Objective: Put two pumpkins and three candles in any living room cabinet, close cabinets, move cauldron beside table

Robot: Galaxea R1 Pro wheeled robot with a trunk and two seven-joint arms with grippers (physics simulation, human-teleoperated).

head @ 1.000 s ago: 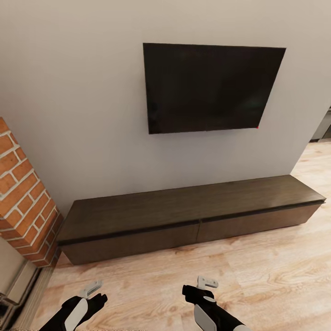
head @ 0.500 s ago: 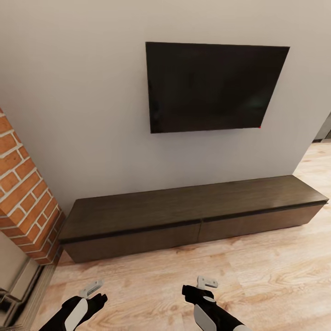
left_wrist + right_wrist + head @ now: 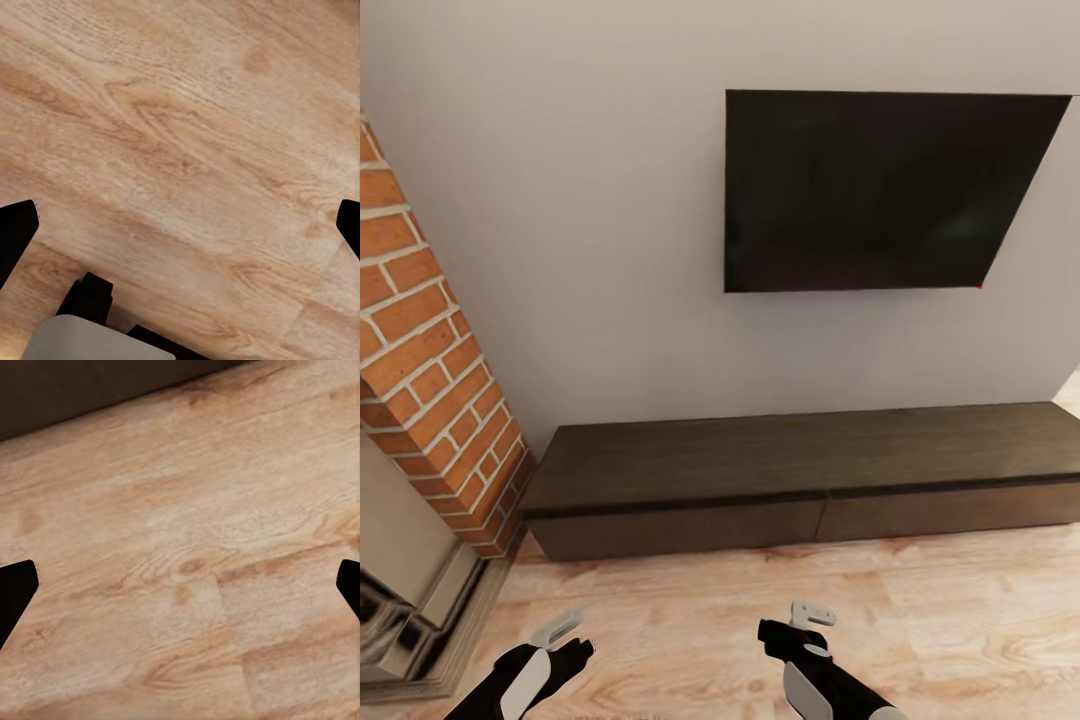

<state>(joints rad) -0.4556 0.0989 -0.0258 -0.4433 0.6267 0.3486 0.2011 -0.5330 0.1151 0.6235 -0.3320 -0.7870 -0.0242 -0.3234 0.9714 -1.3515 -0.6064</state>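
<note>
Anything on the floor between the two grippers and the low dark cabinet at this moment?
No. The head view shows only bare wooden floor between the left gripper, the right gripper and the cabinet, whose drawer fronts look closed.

Black wall television (image 3: 880,190), brick fireplace (image 3: 430,370), wooden floor (image 3: 690,620).

A home living room — a dark flat screen (image 3: 880,190) hangs on a plain grey wall (image 3: 590,250), directly above the long, low, dark wood cabinet (image 3: 800,475). Light wood-plank floor (image 3: 690,600) runs beneath, and a red-brick fireplace column (image 3: 430,370) rises at the cabinet's left end.
</note>
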